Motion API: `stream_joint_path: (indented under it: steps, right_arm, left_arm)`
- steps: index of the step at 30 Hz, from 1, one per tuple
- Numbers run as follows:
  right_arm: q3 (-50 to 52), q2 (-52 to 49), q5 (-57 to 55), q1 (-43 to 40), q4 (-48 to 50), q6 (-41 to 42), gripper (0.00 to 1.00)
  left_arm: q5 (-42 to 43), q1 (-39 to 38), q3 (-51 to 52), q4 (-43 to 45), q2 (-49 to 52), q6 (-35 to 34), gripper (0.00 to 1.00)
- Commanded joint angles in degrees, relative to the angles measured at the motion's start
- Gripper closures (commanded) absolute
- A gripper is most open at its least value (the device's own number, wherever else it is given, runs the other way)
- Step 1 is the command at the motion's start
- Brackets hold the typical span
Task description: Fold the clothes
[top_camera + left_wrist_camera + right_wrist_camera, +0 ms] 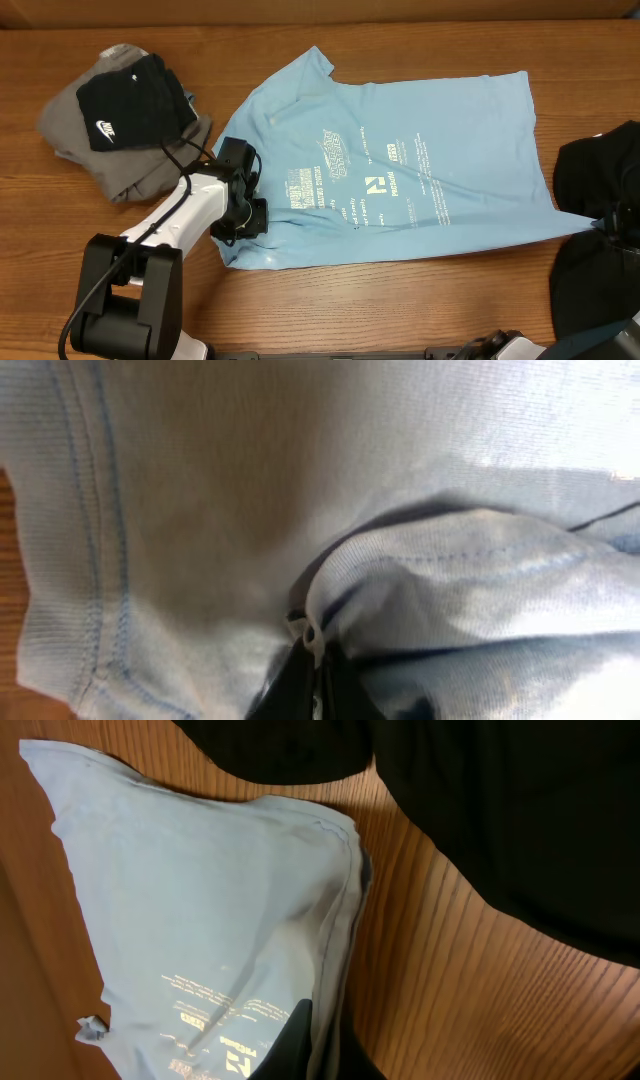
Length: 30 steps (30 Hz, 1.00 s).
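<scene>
The light blue T-shirt (pixel 400 170) with white lettering lies spread flat across the middle of the table. My left gripper (pixel 250 218) sits on its near left corner by the sleeve. In the left wrist view the jaws (pixel 318 670) are shut on a raised fold of the blue fabric (pixel 200 510). My right gripper (pixel 607 225) is at the shirt's near right corner. In the right wrist view its jaws (pixel 325 1040) are shut on the shirt's edge (pixel 200 900). A plain black garment (pixel 600 165) lies at the right edge, next to that corner, and fills the top of the right wrist view (pixel 500 800).
A black Nike-logo piece (pixel 130 105) lies on top of a crumpled grey piece (pixel 70 130) at the far left. The left arm's base (pixel 125 290) stands at the near left. Bare wooden table (pixel 400 300) shows in front of the shirt.
</scene>
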<state>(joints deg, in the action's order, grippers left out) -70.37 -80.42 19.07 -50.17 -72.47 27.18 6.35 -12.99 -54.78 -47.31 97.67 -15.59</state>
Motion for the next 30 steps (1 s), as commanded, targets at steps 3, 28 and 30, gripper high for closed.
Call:
stream_joint_path:
  steps: [3,28,30]
  right_arm:
    - [-1.6,0.8,-0.1,0.0,0.4,-0.2,0.96]
    - [-1.6,-2.1,-19.0,1.8,-4.9,4.9,0.96]
    - [-1.8,-2.0,-19.6,0.4,-4.8,5.9,0.96]
  left_arm:
    - [-3.0,0.2,-8.2,-4.3,-4.4,-0.9,0.96]
    - [-17.3,0.2,-13.9,-17.1,-18.6,0.2,0.96]
    - [-18.0,0.2,-13.9,-18.4,-18.6,0.2,0.96]
